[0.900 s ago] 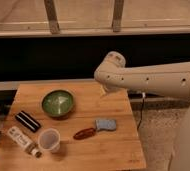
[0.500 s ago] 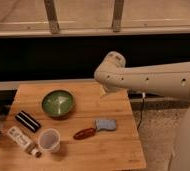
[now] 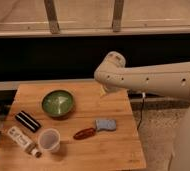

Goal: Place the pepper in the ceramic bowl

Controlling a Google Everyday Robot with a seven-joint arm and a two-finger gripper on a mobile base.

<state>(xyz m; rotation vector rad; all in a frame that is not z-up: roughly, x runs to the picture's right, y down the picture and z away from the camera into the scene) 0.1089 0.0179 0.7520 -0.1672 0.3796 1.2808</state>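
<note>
Wooden table (image 3: 113, 150), my gripper (image 3: 104, 91) raised over its far side, grip state can't tell, because the pepper (image 3: 84, 133), not yet picked, lies nearer-left touching the sponge (image 3: 106, 124), bowl (image 3: 57, 103) further left.

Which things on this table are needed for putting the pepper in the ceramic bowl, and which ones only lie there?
Needed: pepper, ceramic bowl, gripper (in the air over the far edge of the table, right of the bowl).
Only lying there: blue pad, plastic cup, black block, white bottle.
</note>
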